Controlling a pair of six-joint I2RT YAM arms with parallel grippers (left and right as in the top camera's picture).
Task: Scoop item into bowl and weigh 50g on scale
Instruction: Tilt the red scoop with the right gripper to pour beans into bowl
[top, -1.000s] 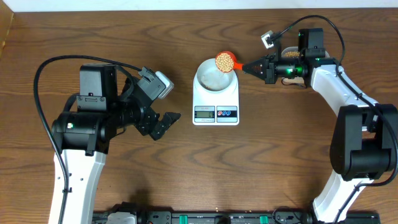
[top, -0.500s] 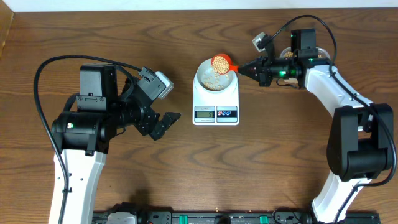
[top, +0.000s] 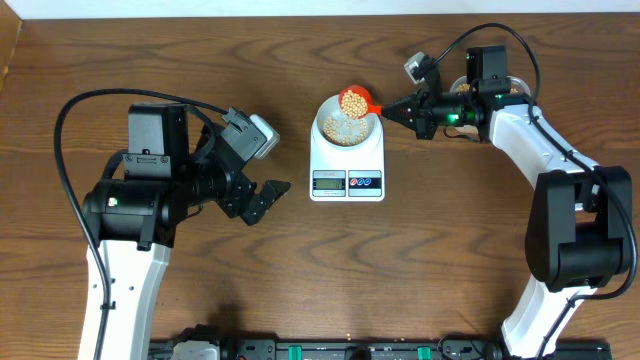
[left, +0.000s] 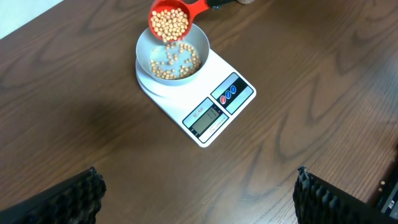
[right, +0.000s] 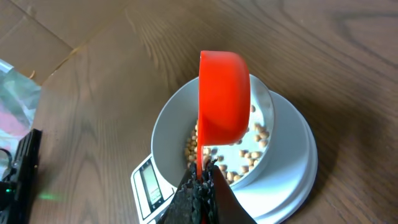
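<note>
My right arm stretches inward, right gripper clenched on the red scoop tipped over the bowl; left gripper hangs released beside the scale.

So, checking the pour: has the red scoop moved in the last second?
Yes. The red scoop slid slightly left, further over the bowl, judged against the unmoved scale.

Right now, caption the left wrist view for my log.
A red scoop tips beans into the bowl on the scale.
</note>
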